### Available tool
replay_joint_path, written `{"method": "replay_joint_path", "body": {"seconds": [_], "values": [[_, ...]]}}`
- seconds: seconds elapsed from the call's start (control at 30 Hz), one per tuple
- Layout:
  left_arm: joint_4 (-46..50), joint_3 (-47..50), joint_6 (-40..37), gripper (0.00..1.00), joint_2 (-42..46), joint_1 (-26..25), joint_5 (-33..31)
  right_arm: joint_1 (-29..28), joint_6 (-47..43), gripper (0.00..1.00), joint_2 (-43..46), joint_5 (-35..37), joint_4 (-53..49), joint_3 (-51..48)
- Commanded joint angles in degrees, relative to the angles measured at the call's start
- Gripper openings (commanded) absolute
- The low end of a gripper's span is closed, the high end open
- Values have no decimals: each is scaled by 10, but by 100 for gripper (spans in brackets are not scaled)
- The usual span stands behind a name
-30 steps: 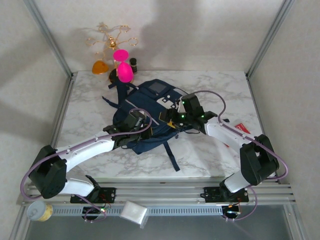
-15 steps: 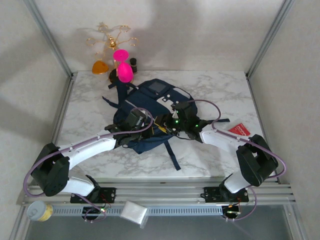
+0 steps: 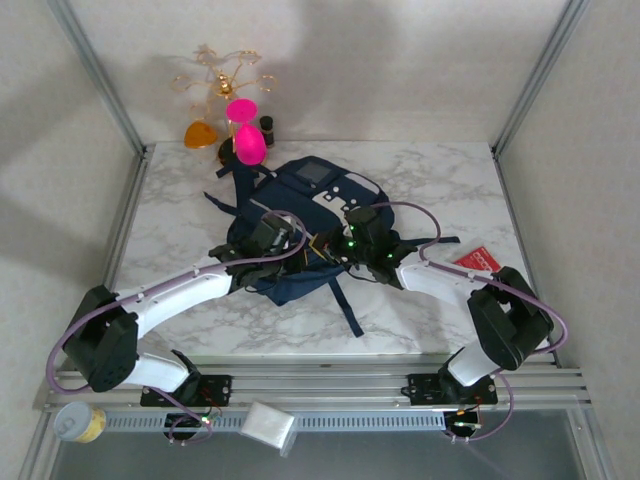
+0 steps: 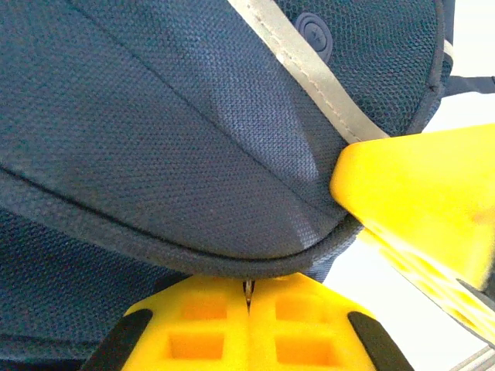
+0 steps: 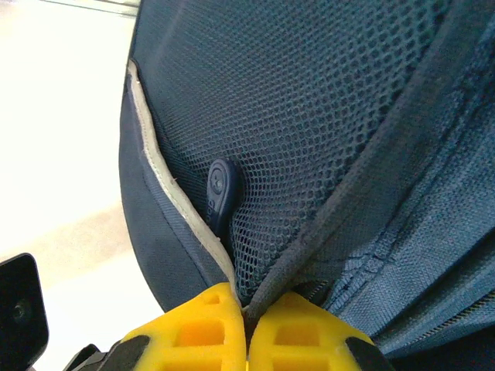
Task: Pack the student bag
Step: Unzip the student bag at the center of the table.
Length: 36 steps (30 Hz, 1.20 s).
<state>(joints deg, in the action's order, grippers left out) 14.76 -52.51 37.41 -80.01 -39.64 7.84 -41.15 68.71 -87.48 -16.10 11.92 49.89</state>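
Seen from its wrist, right claw [image 5: 246, 308] pinches student bag [image 5: 309, 100] mesh seam

from above, my left gripper [image 3: 296, 240] and right gripper [image 3: 338, 243] cover the middle of the student bag [image 3: 290, 195], so the cloth under them is hidden. on the left wrist a blurred yellow shape [image 4: 418, 193] right of my fingers [image 4: 201, 325] runs off the frame. on the right wrist a dark block [image 5: 19, 309] left of the fingers [image 5: 193, 332] is cut off.
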Motion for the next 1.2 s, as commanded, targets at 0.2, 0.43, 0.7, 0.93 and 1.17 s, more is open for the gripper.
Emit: {"method": "replay_joint_path", "body": {"seconds": [0.2,0.43,0.7,0.93,1.17], "values": [[89,-28,-50,0,33,27,-36,109,-154,0,70,-84,-74,12],[103,-60,-94,0,-4,27,-24,218,-262,0,43,-162,-140,59],[25,-70,-76,0,-55,6,26,261,-288,11,-5,-148,-195,148],[-36,-74,-56,0,-79,0,44,176,-171,50,24,-82,-121,77],[-42,-75,-57,0,-81,0,39,84,-46,53,37,25,-22,32]]}}
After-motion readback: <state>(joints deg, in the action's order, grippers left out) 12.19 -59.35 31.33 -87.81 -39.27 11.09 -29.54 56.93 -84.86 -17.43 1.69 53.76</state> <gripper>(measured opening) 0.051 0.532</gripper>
